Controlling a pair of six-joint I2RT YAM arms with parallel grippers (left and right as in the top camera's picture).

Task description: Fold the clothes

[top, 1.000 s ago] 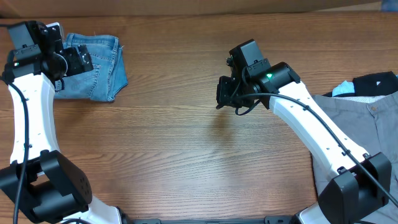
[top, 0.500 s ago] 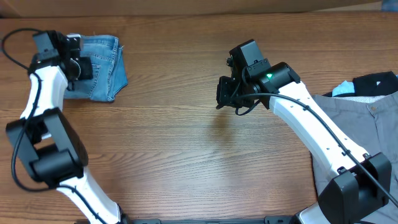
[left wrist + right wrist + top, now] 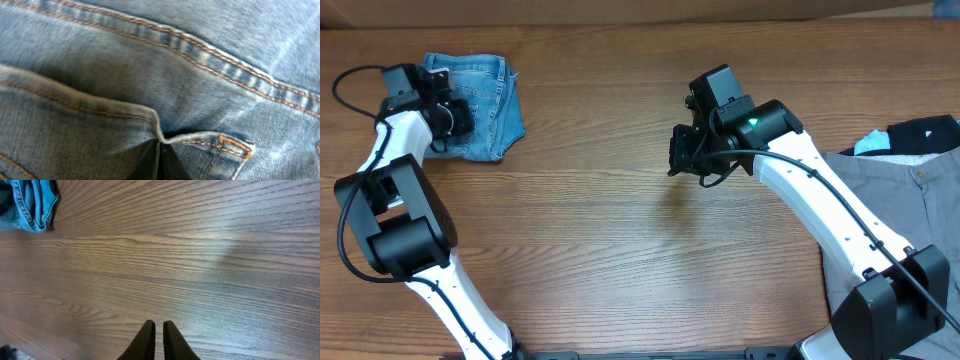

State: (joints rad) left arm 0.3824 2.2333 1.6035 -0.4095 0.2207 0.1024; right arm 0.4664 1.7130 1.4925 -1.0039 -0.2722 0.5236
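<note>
The clothes (image 3: 490,100), light-blue jeans, lie in a folded bundle at the table's far left. My left gripper (image 3: 448,115) sits on the bundle's left part. In the left wrist view denim (image 3: 200,60) with orange stitching fills the frame. There the left gripper (image 3: 159,150) is shut, and a puckered ridge of a pocket edge is pinched at its tips. My right gripper (image 3: 678,158) hovers over bare wood near the table's middle, far from the jeans. In its own view the right gripper (image 3: 158,325) is shut with nothing in it, and the jeans (image 3: 30,205) show at the top left.
A grey garment (image 3: 890,220) lies at the table's right edge, with a dark garment (image 3: 925,135) and a pale blue piece (image 3: 870,143) behind it. Bare wooden tabletop (image 3: 600,230) stretches between the two arms.
The left arm's links have swung in over the table's left side while its gripper came down onto the jeans. The right arm has not moved.
</note>
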